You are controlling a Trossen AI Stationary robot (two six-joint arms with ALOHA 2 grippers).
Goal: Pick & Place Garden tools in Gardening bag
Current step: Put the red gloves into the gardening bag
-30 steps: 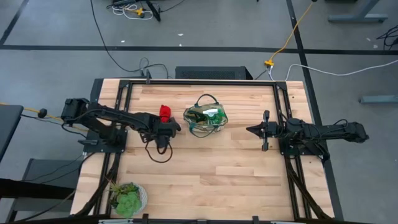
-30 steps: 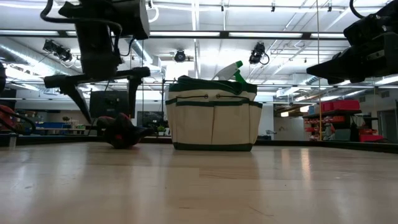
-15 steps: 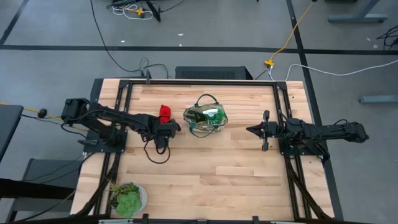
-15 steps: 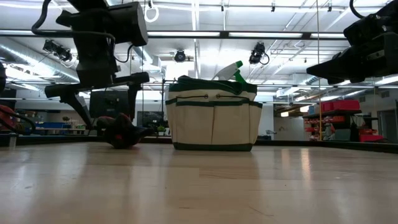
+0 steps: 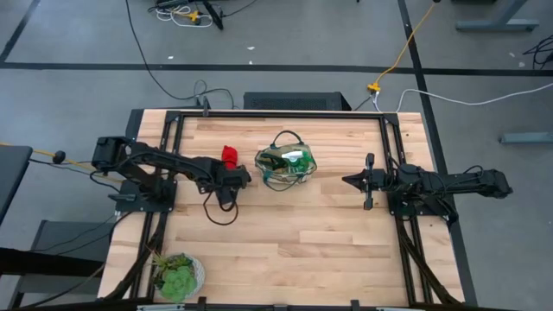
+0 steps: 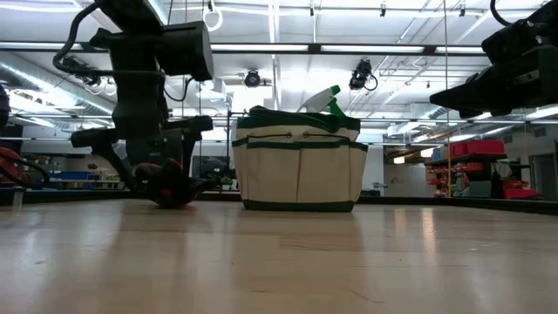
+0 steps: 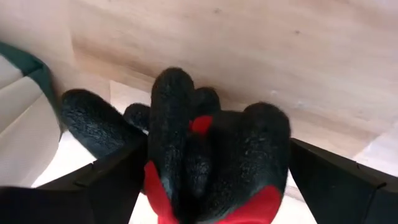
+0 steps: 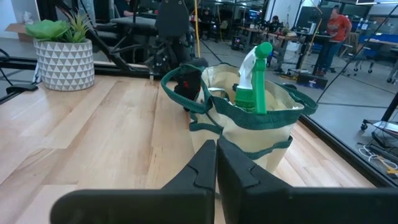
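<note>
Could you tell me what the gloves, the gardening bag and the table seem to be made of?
Gloves: fuzzy black knit with smooth red, probably rubbery, coating.
Gardening bag: tan woven fabric, likely canvas, with dark green trim and stitched pockets.
Table: pale wood planks with visible grain and a slight sheen.

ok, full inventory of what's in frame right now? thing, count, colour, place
bag: 1, tan with dark green trim, table centre
spray bottle: 1, green with white nozzle, standing in the bag
gloves: red and black, count unclear, on the table just left of the bag
plant: 1, green in a pale patterned pot, table's near left corner
table: 1, light wood with a black frame
cables: several, black, yellow and white, on the grey floor beyond the table
people: at least one, red top, in the room behind
left gripper: 1, dark, open, fingers either side of the gloves
right gripper: 1, dark, shut, empty, held right of the bag
</note>
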